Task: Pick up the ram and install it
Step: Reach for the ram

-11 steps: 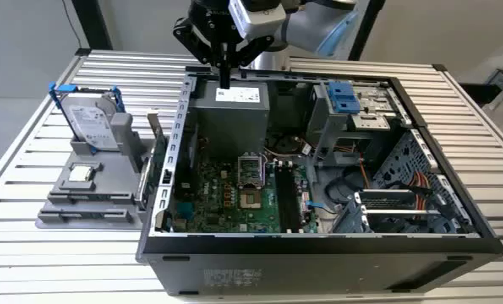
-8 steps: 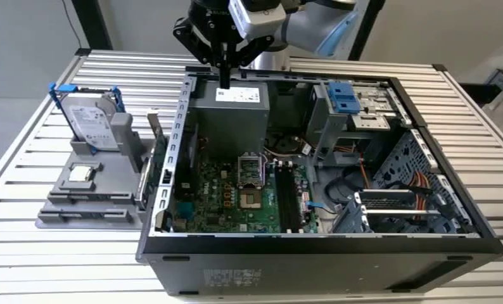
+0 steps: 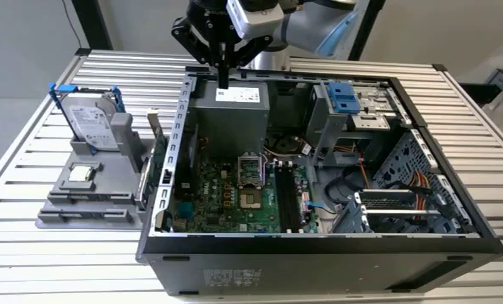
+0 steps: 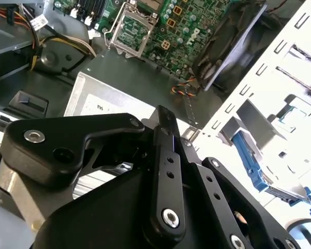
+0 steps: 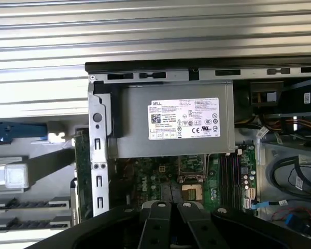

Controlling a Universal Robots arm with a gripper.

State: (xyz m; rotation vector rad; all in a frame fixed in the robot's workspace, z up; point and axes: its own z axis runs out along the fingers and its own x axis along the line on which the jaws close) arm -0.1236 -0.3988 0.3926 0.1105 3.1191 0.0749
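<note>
"Any writing?"
"A white printed label (image 5: 183, 118) on the power supply (image 5: 132, 122)."
"The gripper?"
"The gripper (image 3: 224, 81) hung over that supply, pinched together and empty."
"The ram?"
"In the first wrist view the ram (image 5: 83, 171) stood on edge just outside the computer case (image 5: 98, 155). The exterior view added a hard drive (image 3: 91, 120)."

Slatted metal table (image 3: 57, 266) under the claw (image 3: 223, 81) — runs out on all sides (bright, even light). Plain pale wall (image 3: 454, 31) behind the claw.
</note>
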